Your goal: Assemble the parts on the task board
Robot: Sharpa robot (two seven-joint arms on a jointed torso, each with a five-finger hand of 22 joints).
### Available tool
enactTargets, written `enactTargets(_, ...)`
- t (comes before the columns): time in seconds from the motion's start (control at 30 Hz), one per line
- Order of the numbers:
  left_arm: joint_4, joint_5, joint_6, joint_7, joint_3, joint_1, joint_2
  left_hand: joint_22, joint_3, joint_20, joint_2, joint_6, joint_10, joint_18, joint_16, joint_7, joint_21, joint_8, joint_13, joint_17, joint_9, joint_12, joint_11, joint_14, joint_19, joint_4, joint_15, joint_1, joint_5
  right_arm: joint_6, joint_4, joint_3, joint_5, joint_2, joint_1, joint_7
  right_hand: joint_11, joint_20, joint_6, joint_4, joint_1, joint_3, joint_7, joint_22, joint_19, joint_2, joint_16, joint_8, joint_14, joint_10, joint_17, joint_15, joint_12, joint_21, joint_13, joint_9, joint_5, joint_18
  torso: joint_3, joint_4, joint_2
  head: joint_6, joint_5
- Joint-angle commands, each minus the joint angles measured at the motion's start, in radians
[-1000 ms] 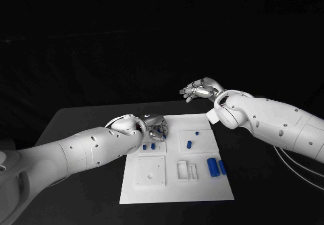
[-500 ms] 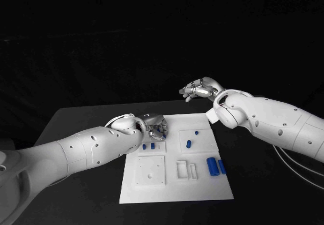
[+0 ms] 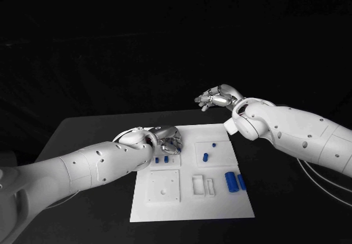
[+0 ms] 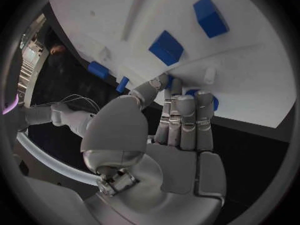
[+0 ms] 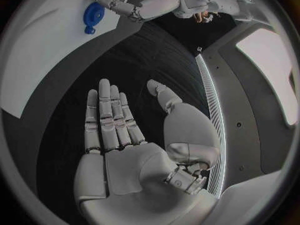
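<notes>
Left hand (image 3: 169, 138) over task board (image 3: 220, 203); blue parts (image 3: 234, 181) in recesses.

Hidden under the left robot hand (image 3: 167, 138): the far left corner of the task board (image 3: 192, 206). Cut off behind its fingertips (image 4: 187, 101) in the left wrist view: a blue part (image 4: 213, 103), contact impossible to tell. Clear enough to make out in the head view: shapes of the blue parts (image 3: 235, 180) and the board's recesses. Lost in darkness: the desk (image 3: 88, 132) at its far edge.
</notes>
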Motion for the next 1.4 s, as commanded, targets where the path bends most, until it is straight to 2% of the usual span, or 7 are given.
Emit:
enactTargets(0.03, 0.011, 0.091, -0.046, 0.04, 0.0, -0.006, -0.008, 0.001, 0.007, -0.028, 0.009, 0.01, 0.011, 0.049, 0.006, 0.002, 0.006, 0.004, 0.001, 0.0, 0.002, -0.005, -0.001, 0.01, 0.011, -0.002, 0.001, -0.002, 0.004, 0.007, 0.002, 0.001, 0.002, 0.0, 0.0, 0.008, 0.007, 0.004, -0.007, 0.002, -0.004, -0.003, 0.0, 0.001, -0.001, -0.001, -0.006, 0.007, 0.0, 0.002, -0.001, 0.008, 0.004, -0.006, -0.002, -0.001, 0.006, 0.006, -0.0002, 0.0004, 0.0, 0.003, 0.001)
enactTargets(0.27, 0.03, 0.149, -0.06, 0.05, 0.004, -0.006, -0.034, 0.001, 0.008, -0.029, 0.009, 0.01, 0.013, 0.05, 0.008, 0.001, 0.007, 0.004, 0.0, 0.0, 0.002, -0.008, -0.001, 0.013, 0.014, -0.003, 0.0, -0.002, 0.005, 0.007, 0.002, 0.001, 0.002, -0.002, 0.0, 0.008, 0.007, 0.004, -0.007, 0.002, -0.004, -0.003, 0.0, 0.001, -0.001, -0.001, -0.006, 0.007, 0.0, 0.002, -0.001, 0.008, 0.004, -0.006, -0.002, -0.001, 0.006, 0.006, -0.0002, 0.001, -0.001, 0.006, 0.001)
enactTargets(0.37, 0.037, 0.162, -0.057, 0.052, 0.027, -0.006, -0.041, 0.001, 0.009, -0.029, 0.009, 0.011, 0.013, 0.05, 0.008, 0.001, 0.008, 0.004, 0.0, 0.0, 0.001, -0.008, -0.001, 0.014, 0.014, -0.003, 0.0, -0.002, 0.005, 0.007, 0.001, 0.001, 0.002, -0.002, 0.0, 0.008, 0.007, 0.004, -0.007, 0.002, -0.004, -0.003, 0.0, 0.001, -0.001, -0.001, -0.006, 0.007, 0.0, 0.002, -0.001, 0.008, 0.004, -0.006, -0.003, -0.001, 0.006, 0.006, -0.0008, 0.001, -0.001, 0.008, 0.002)
enactTargets(0.67, 0.088, 0.202, -0.041, 0.046, 0.053, -0.005, -0.093, 0.002, 0.009, -0.03, 0.009, 0.011, 0.015, 0.05, 0.009, 0.001, 0.008, 0.003, -0.001, 0.001, 0.001, -0.01, -0.002, 0.015, 0.015, -0.004, 0.0, -0.002, 0.005, 0.008, 0.002, 0.001, 0.002, -0.005, 0.0, 0.007, 0.007, 0.004, -0.007, 0.002, -0.004, -0.003, 0.0, 0.001, -0.001, -0.001, -0.007, 0.007, 0.0, 0.002, -0.001, 0.008, 0.004, -0.005, -0.003, -0.001, 0.006, 0.006, -0.0012, 0.0028, -0.002, 0.009, 0.005)
enactTargets(0.83, 0.125, 0.226, 0.007, 0.027, 0.064, -0.002, -0.137, 0.002, 0.01, -0.03, 0.009, 0.012, 0.015, 0.05, 0.009, 0.001, 0.008, 0.003, -0.001, 0.001, 0.001, -0.01, -0.002, 0.015, 0.015, -0.004, 0.0, -0.002, 0.005, 0.008, 0.003, 0.001, 0.002, -0.008, 0.0, 0.007, 0.007, 0.004, -0.007, 0.002, -0.004, -0.003, 0.0, 0.002, -0.001, -0.001, -0.007, 0.007, 0.0, 0.002, -0.001, 0.008, 0.004, -0.006, -0.004, -0.001, 0.006, 0.006, -0.0006, 0.0012, 0.0, 0.013, 0.006)
enactTargets(1.13, 0.157, 0.202, 0.058, 0.004, 0.065, 0.008, -0.199, 0.002, 0.01, -0.03, 0.009, 0.012, 0.017, 0.05, 0.009, 0.001, 0.008, 0.003, -0.001, 0.001, 0.001, -0.012, -0.002, 0.016, 0.015, -0.005, 0.0, -0.001, 0.004, 0.008, 0.004, 0.001, 0.002, -0.014, 0.0, 0.006, 0.007, 0.004, -0.007, 0.002, -0.004, -0.003, 0.0, 0.002, -0.001, -0.001, -0.007, 0.007, 0.0, 0.002, -0.001, 0.008, 0.005, -0.006, -0.004, -0.002, 0.007, 0.006, -0.0003, 0.0013, 0.0, 0.012, 0.007)
enactTargets(1.4, 0.14, 0.158, 0.076, 0.003, 0.064, 0.008, -0.207, 0.002, 0.012, -0.03, 0.008, 0.014, 0.019, 0.05, 0.009, 0.0, 0.008, 0.004, -0.002, 0.001, 0.001, -0.013, -0.002, 0.016, 0.015, -0.007, -0.001, 0.001, 0.004, 0.007, 0.006, 0.001, 0.002, -0.016, 0.0, 0.006, 0.007, 0.004, -0.007, 0.002, -0.004, -0.003, 0.0, 0.002, -0.001, -0.001, -0.007, 0.007, 0.0, 0.002, -0.001, 0.008, 0.005, -0.005, -0.005, -0.002, 0.007, 0.006, -0.0012, 0.0009, 0.0, 0.012, 0.01)
